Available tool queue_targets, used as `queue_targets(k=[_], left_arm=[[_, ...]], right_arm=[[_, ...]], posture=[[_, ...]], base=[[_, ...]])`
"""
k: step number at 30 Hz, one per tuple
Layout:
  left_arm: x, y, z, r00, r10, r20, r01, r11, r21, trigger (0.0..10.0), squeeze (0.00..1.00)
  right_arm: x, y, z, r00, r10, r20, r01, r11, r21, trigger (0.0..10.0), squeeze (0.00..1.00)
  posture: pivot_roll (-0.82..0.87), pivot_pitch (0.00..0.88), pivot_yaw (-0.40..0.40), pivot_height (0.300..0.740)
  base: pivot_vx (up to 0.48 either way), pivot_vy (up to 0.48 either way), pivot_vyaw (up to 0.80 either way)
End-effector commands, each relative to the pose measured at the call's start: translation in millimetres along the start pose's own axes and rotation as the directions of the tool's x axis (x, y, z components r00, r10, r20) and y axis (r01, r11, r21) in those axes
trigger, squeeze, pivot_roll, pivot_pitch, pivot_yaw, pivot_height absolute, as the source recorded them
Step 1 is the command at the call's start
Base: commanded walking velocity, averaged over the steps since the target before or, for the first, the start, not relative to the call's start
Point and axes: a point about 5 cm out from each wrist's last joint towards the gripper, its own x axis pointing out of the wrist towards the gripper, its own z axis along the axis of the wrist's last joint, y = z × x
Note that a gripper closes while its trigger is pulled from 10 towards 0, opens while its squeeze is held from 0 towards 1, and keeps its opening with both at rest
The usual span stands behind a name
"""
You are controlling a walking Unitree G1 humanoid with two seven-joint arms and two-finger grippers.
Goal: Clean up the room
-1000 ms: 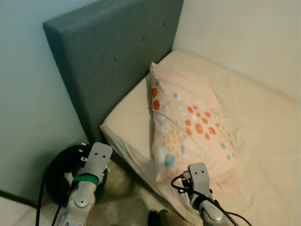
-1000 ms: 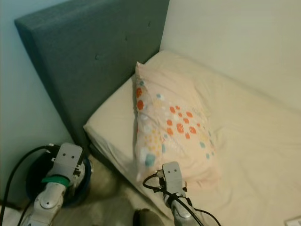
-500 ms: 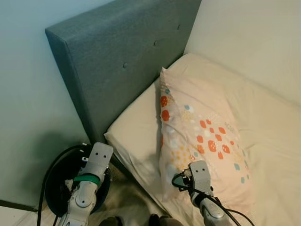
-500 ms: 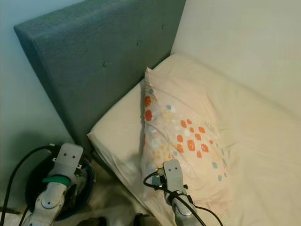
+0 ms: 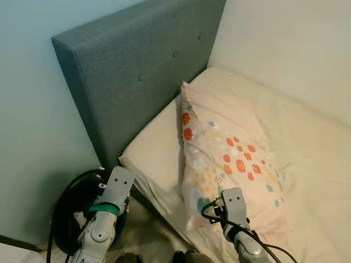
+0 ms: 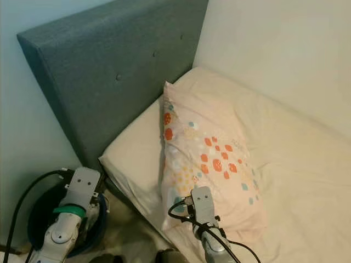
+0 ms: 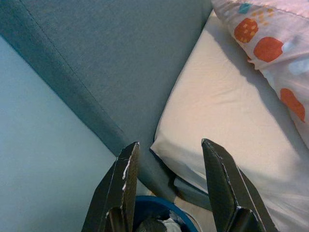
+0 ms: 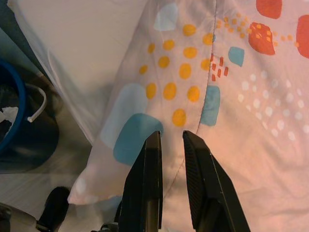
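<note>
I am seeing the pillow [image 5: 230,153] lying on the bed [image 5: 307,142], soft pale pink cloth with orange, yellow and teal spots, oblong, its long axis running from the grey padded headboard [image 5: 137,71] down toward me. My right gripper [image 8: 169,145] is hovering over its near corner, jaws nearly closed with a slim gap, grasping nothing. My left gripper [image 7: 166,159] is hanging above a blue bin [image 5: 68,211], jaws released.

Pillow [image 5: 230,159] still in place on the bed [image 5: 307,164]; right gripper [image 8: 166,145] shifted sideways over its patterned end
</note>
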Motion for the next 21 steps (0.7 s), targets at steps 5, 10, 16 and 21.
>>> queue_targets(k=[5, 10, 16, 21], left_arm=[[-5.0, -4.6, -10.7, 0.999, -0.022, -0.046, 0.022, 1.0, 0.005, 10.0, 0.0], [-5.2, -4.7, -10.4, 0.999, -0.022, -0.046, 0.022, 1.0, 0.006, 10.0, 0.0], [-5.7, -5.0, -11.3, 0.999, -0.022, -0.05, 0.023, 1.0, 0.006, 10.0, 0.0], [-6.0, -5.1, -11.5, 0.998, -0.023, -0.051, 0.023, 1.0, 0.006, 10.0, 0.0]], right_arm=[[-4.4, -1.8, -8.7, 0.999, -0.006, -0.038, 0.006, 1.0, 0.002, 10.0, 0.0], [-4.8, -2.3, -9.4, 0.999, -0.009, -0.041, 0.01, 1.0, 0.002, 10.0, 0.0], [-5.5, -2.3, -9.6, 0.999, -0.01, -0.036, 0.01, 1.0, 0.007, 10.0, 0.0], [-5.8, -2.6, -10.2, 0.999, -0.016, -0.039, 0.017, 1.0, 0.004, 10.0, 0.0]], posture=[[-0.05, 0.084, -0.035, 0.675], [-0.05, 0.088, -0.035, 0.655], [-0.05, 0.092, -0.035, 0.635], [-0.05, 0.096, -0.034, 0.635]], base=[[0.0, 0.0, 0.0], [0.0, 0.0, 0.0], [0.0, 0.0, 0.0], [0.0, 0.0, 0.0]])
